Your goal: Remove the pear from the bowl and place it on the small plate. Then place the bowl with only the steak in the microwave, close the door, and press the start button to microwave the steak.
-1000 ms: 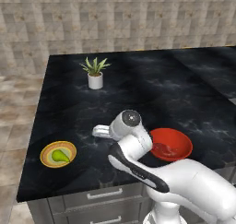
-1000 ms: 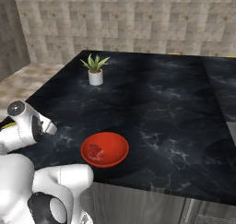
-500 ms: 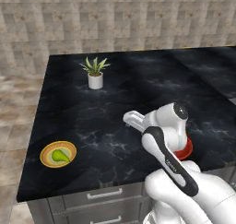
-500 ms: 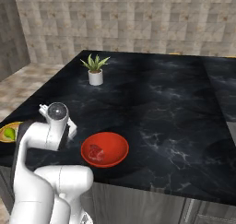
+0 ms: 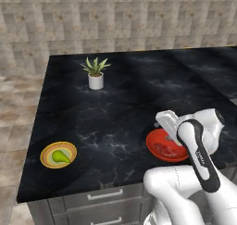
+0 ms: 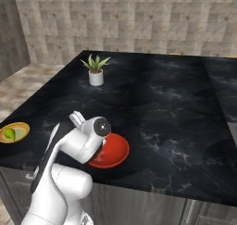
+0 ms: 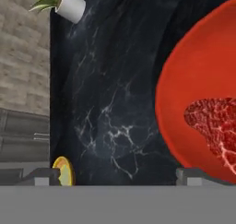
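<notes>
The red bowl [image 5: 163,147] sits near the counter's front edge with the steak [image 5: 162,150] in it. In the hand view the bowl [image 7: 198,75] fills the right side, and the steak [image 7: 216,124] lies inside as a marbled slab. My gripper [image 7: 119,177] is open just above the bowl's left rim, with its fingertips [image 7: 44,177] wide apart and nothing between them. The green pear [image 5: 58,157] lies on the small plate [image 5: 46,151] at the front left. From the right base view the plate [image 6: 21,129] holds the pear [image 6: 9,134]. The microwave is out of view.
A potted plant [image 5: 96,73] in a white pot stands at the back left of the black marble counter [image 5: 125,103]. Grey drawers run below the counter's front edge. My white arm crosses over the bowl's right side.
My arm has swung right, from beside the small plate to over the red bowl. The gripper stayed open. The pear has stayed on the plate.
</notes>
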